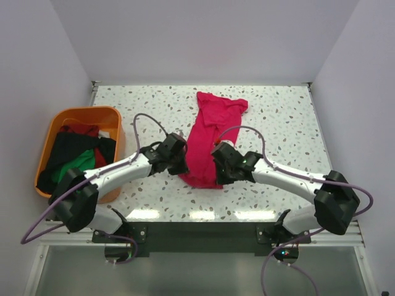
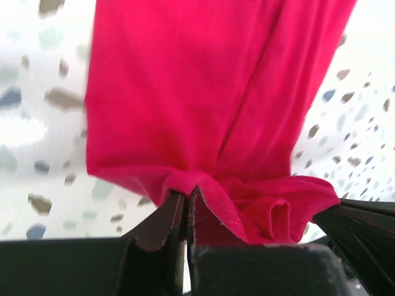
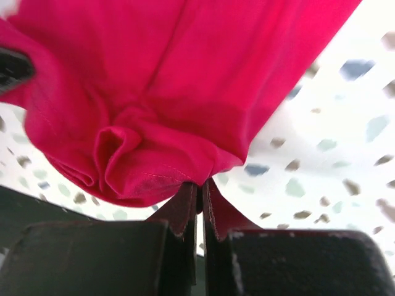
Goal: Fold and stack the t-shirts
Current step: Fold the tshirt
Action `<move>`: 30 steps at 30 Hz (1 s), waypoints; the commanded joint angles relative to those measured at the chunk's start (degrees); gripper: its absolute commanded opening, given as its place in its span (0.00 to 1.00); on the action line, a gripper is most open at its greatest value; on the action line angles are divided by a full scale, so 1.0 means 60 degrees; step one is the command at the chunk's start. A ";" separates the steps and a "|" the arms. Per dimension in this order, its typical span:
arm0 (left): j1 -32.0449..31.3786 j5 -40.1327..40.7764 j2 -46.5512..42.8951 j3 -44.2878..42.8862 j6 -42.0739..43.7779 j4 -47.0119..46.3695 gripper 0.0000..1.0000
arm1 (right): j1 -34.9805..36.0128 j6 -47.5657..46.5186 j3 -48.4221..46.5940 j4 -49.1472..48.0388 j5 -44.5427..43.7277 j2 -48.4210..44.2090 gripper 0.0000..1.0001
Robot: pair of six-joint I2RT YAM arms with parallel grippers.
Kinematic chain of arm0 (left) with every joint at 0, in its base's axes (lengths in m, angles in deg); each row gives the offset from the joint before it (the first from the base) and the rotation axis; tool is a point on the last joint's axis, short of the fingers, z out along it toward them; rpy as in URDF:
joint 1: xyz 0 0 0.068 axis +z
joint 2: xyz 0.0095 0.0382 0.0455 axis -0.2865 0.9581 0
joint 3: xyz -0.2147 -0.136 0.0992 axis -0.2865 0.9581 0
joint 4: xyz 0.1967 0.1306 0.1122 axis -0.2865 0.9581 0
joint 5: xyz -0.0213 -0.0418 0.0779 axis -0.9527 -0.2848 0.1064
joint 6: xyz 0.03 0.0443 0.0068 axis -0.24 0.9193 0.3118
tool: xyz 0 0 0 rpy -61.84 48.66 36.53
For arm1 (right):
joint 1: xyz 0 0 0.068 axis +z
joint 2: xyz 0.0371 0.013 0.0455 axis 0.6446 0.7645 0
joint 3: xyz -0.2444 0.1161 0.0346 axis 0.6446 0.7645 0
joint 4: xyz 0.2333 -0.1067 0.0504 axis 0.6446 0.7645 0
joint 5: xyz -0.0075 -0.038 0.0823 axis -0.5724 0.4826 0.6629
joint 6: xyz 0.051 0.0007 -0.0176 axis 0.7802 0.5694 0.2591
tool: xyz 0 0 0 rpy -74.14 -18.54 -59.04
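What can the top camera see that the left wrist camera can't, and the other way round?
Only the top view shows the tub holding black, green and dark red shirts, the left arm and right arm, and the pink shirt whole, stretched along the table. Only the left wrist view shows the left jaws shut on the shirt's bunched hem, with its stitching visible. Both show the pink shirt and the speckled table.

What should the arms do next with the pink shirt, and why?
Probably lift the near hem and carry it to the far end, folding the pink shirt in half: the left gripper and right gripper both pinch that hem, and the shirt lies lengthwise.
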 commanded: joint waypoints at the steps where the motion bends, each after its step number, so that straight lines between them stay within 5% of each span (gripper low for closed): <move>1: 0.0293 -0.0008 0.0762 -0.1609 0.1100 -0.0373 0.00 | -0.0873 -0.1027 -0.1008 0.0133 0.0091 0.0089 0.00; 12: 0.1391 0.0066 0.4392 -0.6353 0.2142 -0.0211 0.00 | -0.3346 -0.2199 -0.3334 -0.0160 0.0135 0.2210 0.00; 28: 0.2110 0.0022 0.7414 -0.9320 0.2171 0.0536 0.00 | -0.4976 -0.2713 -0.5184 -0.0672 0.1377 0.4849 0.00; 30: 0.2198 0.0065 0.7473 -0.9408 0.2128 0.0652 0.03 | -0.5108 -0.2771 -0.5447 -0.0658 0.1526 0.5012 0.13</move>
